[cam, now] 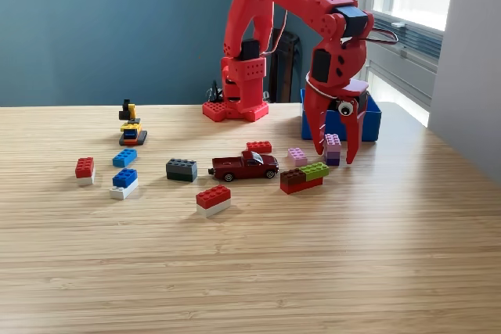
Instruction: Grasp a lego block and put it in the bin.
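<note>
- Red plastic makes up the whole arm, and in the exterior view its gripper (pixel 335 149) hangs fingers-down with the jaws spread apart, straddling a small purple lego block (pixel 333 148) without visibly pinching it; nothing is held.
- That purple block stands toward the far right part of the wooden table (pixel 313 271), just in front of the bin (pixel 369 125), which sits at the table's far edge, partly hidden behind the gripper.
- The block looks like hard, light, smooth plastic: stiff enough to squeeze firmly, but likely to slip or twist if caught by a corner, so its flat opposite sides are the best place to grip.
- Close neighbours crowd the near side: a pink brick (pixel 297 156) and a green-and-brown brick stack (pixel 304 177) lie just beside it, with a red toy car (pixel 245 166) further toward the view's left.
- Room to lift is open above, and the path back to the bin is short and unobstructed; the table's right edge is near.
</note>
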